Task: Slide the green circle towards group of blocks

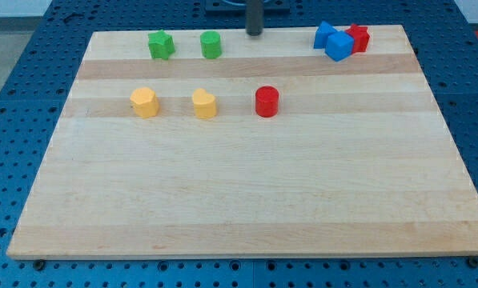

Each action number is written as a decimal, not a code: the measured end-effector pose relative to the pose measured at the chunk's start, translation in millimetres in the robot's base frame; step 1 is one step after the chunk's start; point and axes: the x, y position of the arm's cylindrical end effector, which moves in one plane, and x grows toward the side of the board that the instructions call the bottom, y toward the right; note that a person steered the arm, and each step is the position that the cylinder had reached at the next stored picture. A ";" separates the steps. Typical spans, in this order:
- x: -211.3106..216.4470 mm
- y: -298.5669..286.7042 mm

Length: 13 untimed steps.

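Green round block (211, 44) sits upper left on the wooden counter (247, 200); my tip (255, 34), no fingers, must circle to its left and push toward the blue-red cluster (342, 40).

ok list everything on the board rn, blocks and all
green star-like block: 1, green, top left of the board
green circle: 1, green, top edge, right of the green star-like block
blue blocks: 2, blue, top right, touching each other
red star-like block: 1, red, top right, against the blue blocks
yellow hexagon block: 1, yellow, middle row, view's left
yellow heart-like block: 1, yellow, middle row, right of the hexagon
red cylinder: 1, red, middle row, right of both yellow blocks
wooden board: 1, light wood, on a blue perforated table
my tip: 1, dark rod, top edge, right of the green circle, not touching it
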 end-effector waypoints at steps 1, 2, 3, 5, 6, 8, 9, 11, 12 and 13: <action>-0.3 -49.2; 13.5 -84.0; 48.6 -85.9; 85.9 -73.9; 86.3 -53.3; 53.1 -54.1; 50.5 -45.9; 79.0 -16.8; 89.6 5.5; 91.7 25.3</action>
